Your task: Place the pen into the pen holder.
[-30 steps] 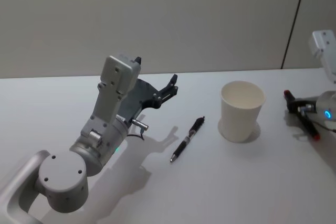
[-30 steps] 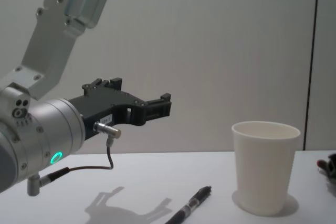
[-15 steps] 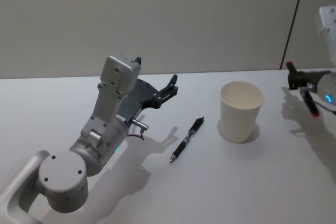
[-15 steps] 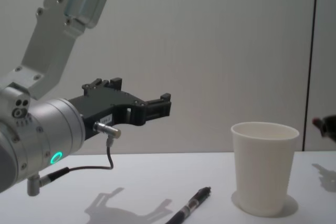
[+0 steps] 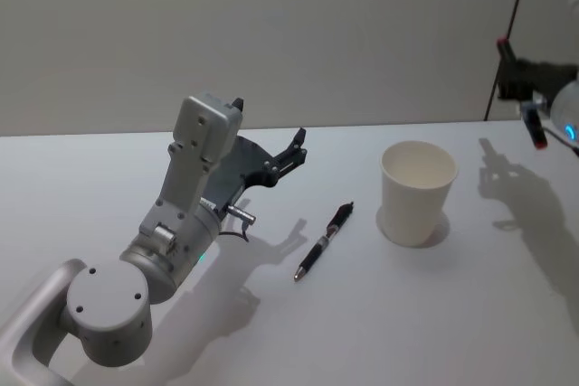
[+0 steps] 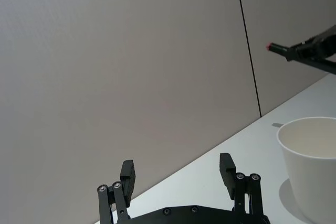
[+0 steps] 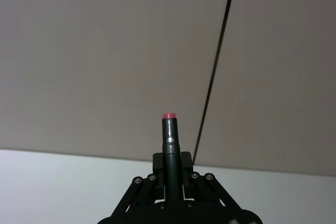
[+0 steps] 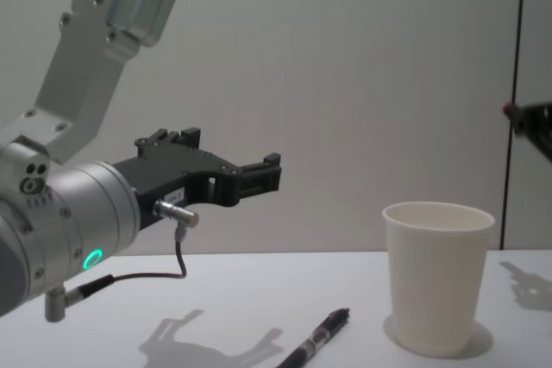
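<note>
Right gripper is clamped on the red-tipped pen, and it hangs high above the table, out past the right side of the white paper cup. So the cup sits below me and toward my left, open mouth up, standing straight, nothing in it that I can see. That is the line that matters: across to the left, then down. The pen's long axis runs straight out from between my fingers, red end leading, and from the left wrist view it looks closer to level than to upright, so I judge it needs tipping nose-down before it can drop past the rim. In the head view my left arm is plainly the nearer one. Left gripper hovers well off on the cup's other side, fingers spread wide, holding nothing. Between it and the cup a black pen lies flat on the table, slanting toward the cup's base, near it but not touching. Nothing stands between my pen and the cup's mouth; the risk I see is clipping the light cup's rim and tipping it.
</note>
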Robot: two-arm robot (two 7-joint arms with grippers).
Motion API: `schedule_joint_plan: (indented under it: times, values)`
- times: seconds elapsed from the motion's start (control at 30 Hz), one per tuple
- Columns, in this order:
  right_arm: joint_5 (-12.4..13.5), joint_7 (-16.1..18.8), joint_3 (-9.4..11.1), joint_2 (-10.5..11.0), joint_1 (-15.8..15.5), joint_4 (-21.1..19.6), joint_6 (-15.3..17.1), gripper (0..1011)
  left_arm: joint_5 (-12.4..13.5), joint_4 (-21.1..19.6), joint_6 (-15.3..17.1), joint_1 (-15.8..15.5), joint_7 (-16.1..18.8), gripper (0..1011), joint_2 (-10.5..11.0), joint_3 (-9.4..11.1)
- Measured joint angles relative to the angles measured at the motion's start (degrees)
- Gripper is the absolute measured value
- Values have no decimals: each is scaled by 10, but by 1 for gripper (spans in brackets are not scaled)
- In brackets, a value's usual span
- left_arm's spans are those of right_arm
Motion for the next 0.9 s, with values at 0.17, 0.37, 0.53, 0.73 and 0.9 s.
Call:
schedule_joint_plan:
  times: [0.17, 0.37, 0.53, 0.73, 0.9]
  values:
    - [6, -5, 1, -3, -3, -26, -21, 184, 0, 0, 0, 0, 0, 1001, 0, 0]
    - [13, -8, 2, -9, -6, -60, -51, 184, 0, 0, 0, 0, 0, 1001, 0, 0]
    - [19, -8, -1, -15, -10, -90, -77, 184, 0, 0, 0, 0, 0, 1001, 0, 0]
    - [23, -2, -7, -23, -14, -122, -105, 183, 0, 0, 0, 0, 0, 1001, 0, 0]
    - [25, 12, -16, -32, -22, -151, -137, 184, 0, 0, 0, 0, 0, 1001, 0, 0]
